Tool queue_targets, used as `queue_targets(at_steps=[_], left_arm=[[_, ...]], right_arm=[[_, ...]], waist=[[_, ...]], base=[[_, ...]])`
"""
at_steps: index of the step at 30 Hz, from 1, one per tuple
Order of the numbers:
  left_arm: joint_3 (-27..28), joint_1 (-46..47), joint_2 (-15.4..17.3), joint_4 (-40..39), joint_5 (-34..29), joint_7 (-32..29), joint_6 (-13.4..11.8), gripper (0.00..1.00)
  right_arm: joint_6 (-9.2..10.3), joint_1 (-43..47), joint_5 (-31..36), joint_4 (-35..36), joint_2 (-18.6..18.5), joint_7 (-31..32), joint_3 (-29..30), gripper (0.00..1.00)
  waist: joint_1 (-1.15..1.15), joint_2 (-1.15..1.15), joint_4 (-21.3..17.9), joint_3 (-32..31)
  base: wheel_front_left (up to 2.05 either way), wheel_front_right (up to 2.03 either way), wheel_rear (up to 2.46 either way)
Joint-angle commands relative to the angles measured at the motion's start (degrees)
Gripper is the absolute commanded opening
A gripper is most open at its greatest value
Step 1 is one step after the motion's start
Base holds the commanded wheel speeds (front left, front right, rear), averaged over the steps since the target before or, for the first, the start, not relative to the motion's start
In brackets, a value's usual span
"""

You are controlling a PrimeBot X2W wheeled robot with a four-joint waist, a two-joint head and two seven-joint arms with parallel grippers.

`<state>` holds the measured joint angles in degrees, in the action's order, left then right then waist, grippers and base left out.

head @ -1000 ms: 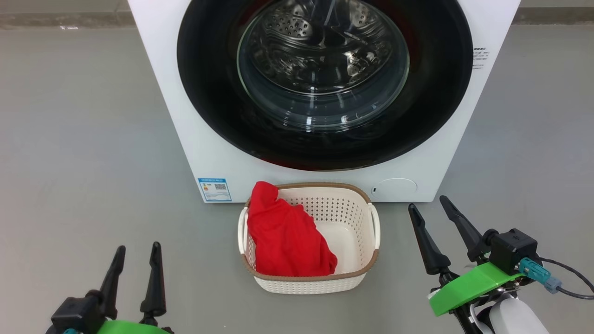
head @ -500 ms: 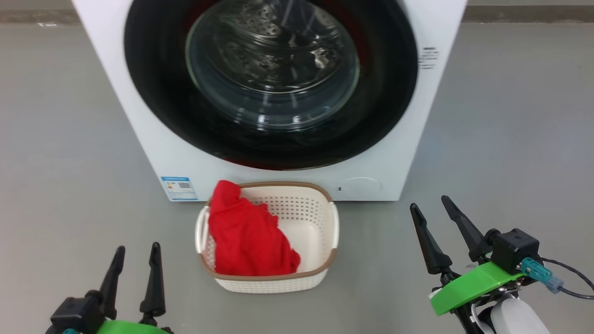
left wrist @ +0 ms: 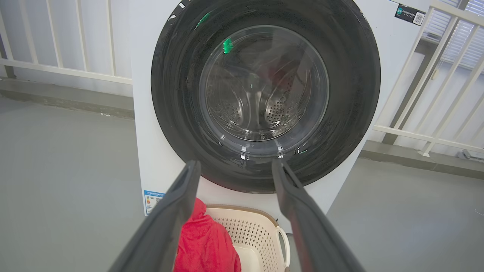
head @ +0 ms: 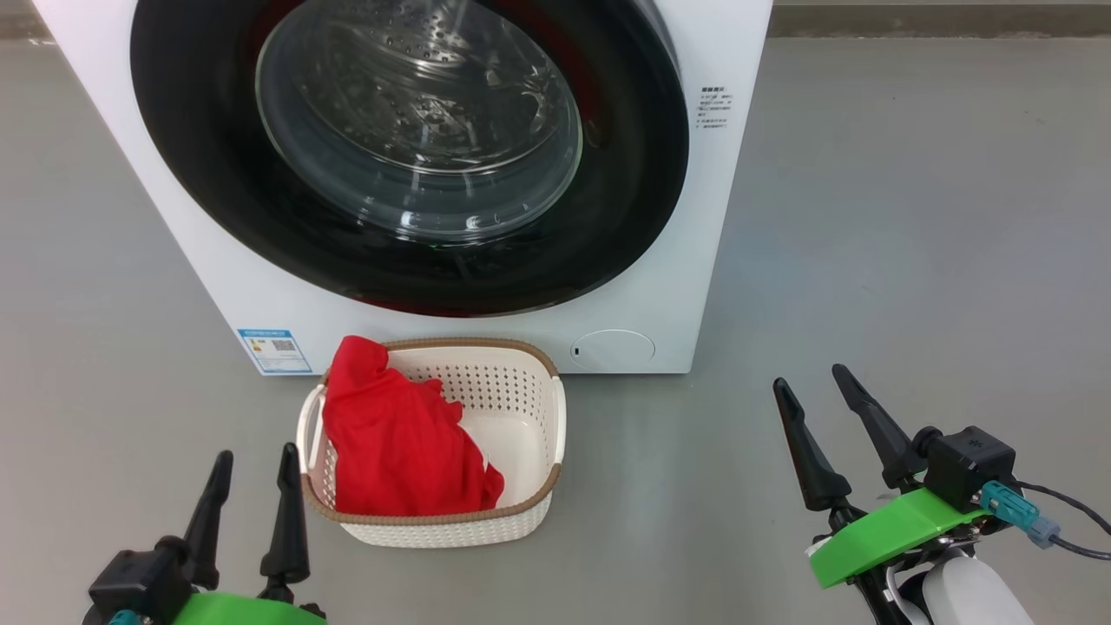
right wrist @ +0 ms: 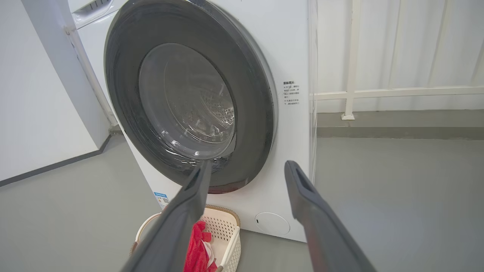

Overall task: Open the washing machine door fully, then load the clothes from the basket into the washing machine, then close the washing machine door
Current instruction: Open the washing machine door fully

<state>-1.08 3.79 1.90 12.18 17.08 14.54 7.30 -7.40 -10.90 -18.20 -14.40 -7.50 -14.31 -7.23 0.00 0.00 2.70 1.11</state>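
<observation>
Head camera has swung right, so the washing machine now sits toward 11 o'clock; its washing machine door appears shut. At the door's 6 o'clock, the basket holds the clothes. Left gripper at 7 o'clock and right gripper at 4 o'clock, both spread, empty

The washing machine door has a super glossy black rim, and the glass bowl in the middle is clear and full of reflections. The washing machine body is smooth white with a slight sheen. The drum looks like shiny perforated steel. The basket is matt cream plastic with a brown woven-look rim. The clothes are soft, crumpled red cloth. The floor is smooth dull grey. The fingers look like matt dark plastic.
</observation>
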Motion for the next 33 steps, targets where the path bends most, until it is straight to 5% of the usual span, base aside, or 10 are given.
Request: queue_targets(at_steps=[1,33], left_arm=[[1.7,2.2,1.0,-1.4,0.0,0.5,0.0,1.0],[1.8,2.1,1.0,-0.9,0.3,0.5,0.1,1.0]], right_arm=[[-0.09,-2.2,-0.1,1.5,0.0,-0.7,-1.3,1.0],[-0.09,-2.1,0.1,1.2,0.0,-0.7,-1.4,1.0]], waist=[[0.0,0.0,0.0,0.0],[0.0,0.0,0.3,-0.3]], base=[[0.08,0.08,-0.17],[0.0,0.0,0.0]])
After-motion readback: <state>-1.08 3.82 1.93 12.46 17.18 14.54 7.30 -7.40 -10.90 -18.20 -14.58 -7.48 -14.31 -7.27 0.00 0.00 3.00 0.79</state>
